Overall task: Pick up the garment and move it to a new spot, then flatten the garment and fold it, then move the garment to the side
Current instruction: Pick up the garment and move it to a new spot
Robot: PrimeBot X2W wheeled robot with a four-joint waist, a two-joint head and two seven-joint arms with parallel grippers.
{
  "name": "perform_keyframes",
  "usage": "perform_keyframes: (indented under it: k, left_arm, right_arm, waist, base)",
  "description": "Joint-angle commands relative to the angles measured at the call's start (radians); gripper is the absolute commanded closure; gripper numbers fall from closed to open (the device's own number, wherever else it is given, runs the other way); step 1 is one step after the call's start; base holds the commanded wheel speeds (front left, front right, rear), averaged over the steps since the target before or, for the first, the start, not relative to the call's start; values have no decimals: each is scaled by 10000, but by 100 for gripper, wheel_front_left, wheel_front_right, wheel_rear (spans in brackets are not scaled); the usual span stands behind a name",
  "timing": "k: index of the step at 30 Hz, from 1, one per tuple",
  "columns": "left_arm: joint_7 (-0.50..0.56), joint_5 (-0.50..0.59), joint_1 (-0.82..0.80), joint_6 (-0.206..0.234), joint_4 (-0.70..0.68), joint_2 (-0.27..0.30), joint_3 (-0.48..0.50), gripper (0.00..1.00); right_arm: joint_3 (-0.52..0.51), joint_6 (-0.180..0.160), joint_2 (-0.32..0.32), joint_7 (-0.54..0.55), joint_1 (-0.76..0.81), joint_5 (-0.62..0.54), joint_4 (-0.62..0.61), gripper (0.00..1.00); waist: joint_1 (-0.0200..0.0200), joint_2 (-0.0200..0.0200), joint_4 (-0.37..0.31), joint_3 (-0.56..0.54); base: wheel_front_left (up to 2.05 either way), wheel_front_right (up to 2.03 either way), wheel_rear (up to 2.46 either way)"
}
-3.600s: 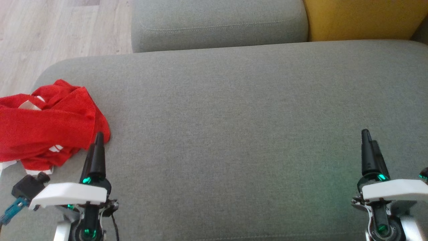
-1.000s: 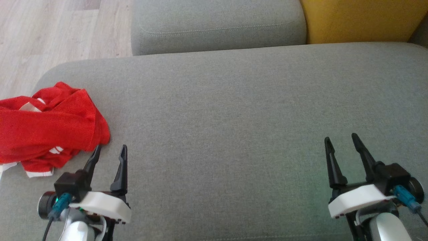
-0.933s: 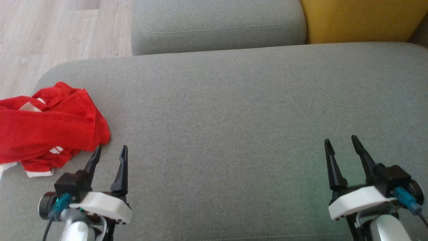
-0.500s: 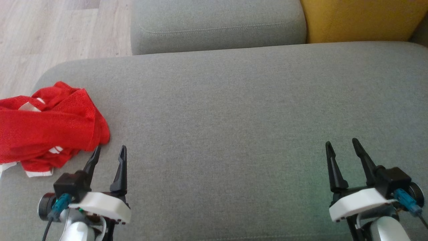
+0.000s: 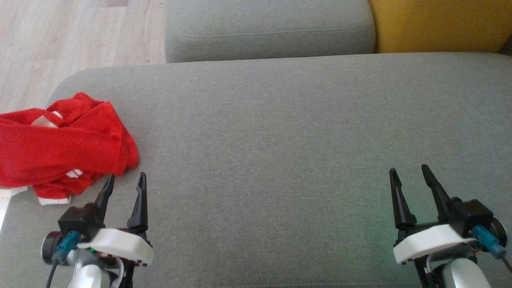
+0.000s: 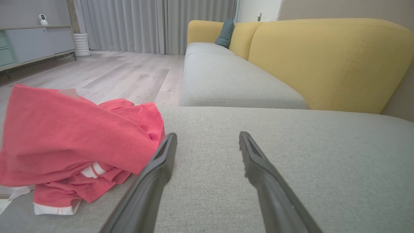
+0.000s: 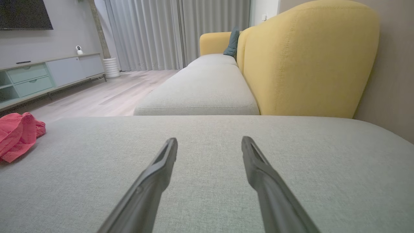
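Observation:
The garment (image 5: pixel 60 148) is a crumpled red piece with white trim, lying at the left end of the grey couch seat (image 5: pixel 280 140). It shows again in the left wrist view (image 6: pixel 74 142) and at the far left of the right wrist view (image 7: pixel 17 134). My left gripper (image 5: pixel 125 181) stands open just beside the garment's near right corner, its left finger (image 6: pixel 155 171) close to the cloth's edge, nothing between the fingers. Far to the right my right gripper (image 5: pixel 409 173) hovers open over bare cushion (image 7: pixel 210 142).
A second grey seat cushion (image 5: pixel 268 28) and a yellow backrest (image 5: pixel 440 24) lie beyond the seat. Wooden floor (image 5: pixel 60 36) lies off the seat's left end. A low sideboard (image 7: pixel 42 77) and curtains (image 7: pixel 161 32) stand across the room.
The head camera has shifted, so the whole picture slid slightly right and turned a little clockwise. Compared with the oldest frame, both grippers have rolled so their two spread fingers show. The garment lies as before.

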Motion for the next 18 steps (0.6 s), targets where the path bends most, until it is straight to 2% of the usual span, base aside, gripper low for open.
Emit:
perform_keyframes:
  k: [1, 18]
  left_arm:
    - [-124, -50, -485, 29, -322, 112, 445, 0]
    - [-124, -61, -566, 50, -443, 183, 746, 0]
  right_arm:
    - [251, -9, 8, -123, -358, 57, -414, 0]
    - [507, -9, 105, -9, -344, 96, -800, 0]
  waist:
    - [0, 0, 154, -3]
    - [0, 0, 2033, 4]
  base:
    - [0, 0, 0]
    - [0, 0, 0]
